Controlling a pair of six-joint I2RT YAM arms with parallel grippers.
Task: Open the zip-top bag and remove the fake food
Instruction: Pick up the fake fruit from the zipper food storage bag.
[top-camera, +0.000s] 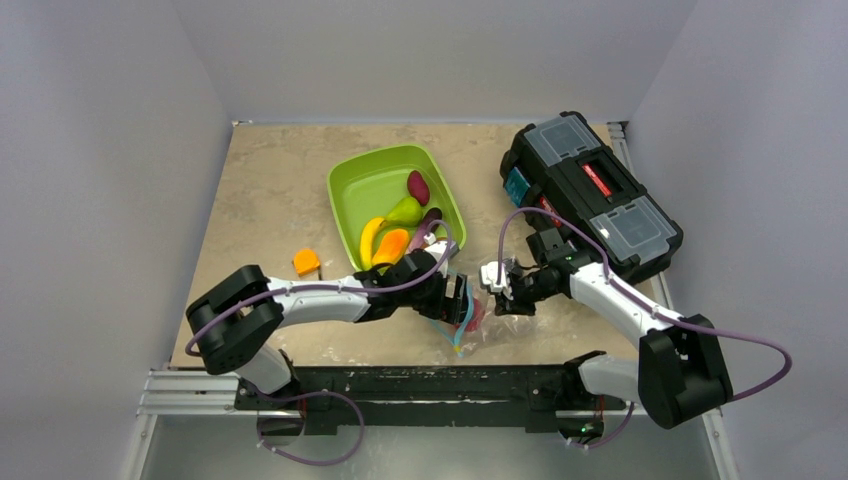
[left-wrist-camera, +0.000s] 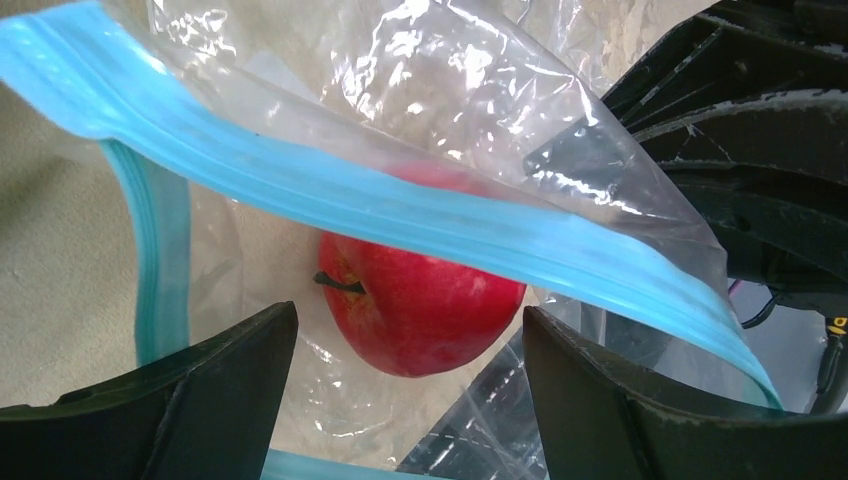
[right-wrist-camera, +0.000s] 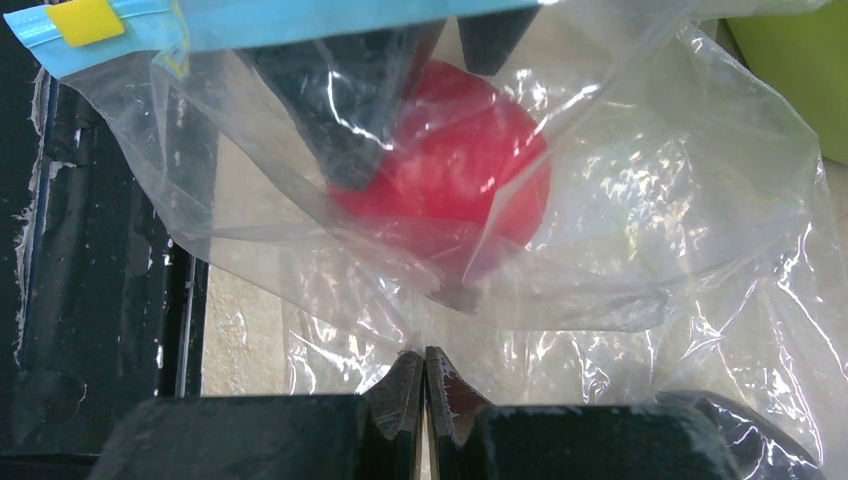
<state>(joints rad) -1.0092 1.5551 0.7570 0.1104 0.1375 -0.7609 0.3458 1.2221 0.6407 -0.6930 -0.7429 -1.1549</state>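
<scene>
The zip-top bag (top-camera: 472, 322) lies crumpled near the table's front edge, between my two grippers. My left gripper (left-wrist-camera: 410, 350) is open and reaches into the bag's mouth under the blue zip strip (left-wrist-camera: 400, 215). A red apple (left-wrist-camera: 420, 300) sits inside the bag just ahead of the left fingers (left-wrist-camera: 200, 390), untouched. My right gripper (right-wrist-camera: 425, 365) is shut on a fold of the bag's clear plastic (right-wrist-camera: 600, 250). Through that plastic I see the apple (right-wrist-camera: 450, 170) and a dark left finger. Other fake food lies in the green tray (top-camera: 365, 178): a banana (top-camera: 370, 240), a pear (top-camera: 403, 210) and a maroon piece (top-camera: 418, 187).
A black toolbox (top-camera: 590, 190) stands at the right, just behind my right arm. A small orange block (top-camera: 306, 262) lies left of the tray. The black front rail (top-camera: 420, 380) runs just below the bag. A yellow tab (right-wrist-camera: 88, 18) sits on the zip strip.
</scene>
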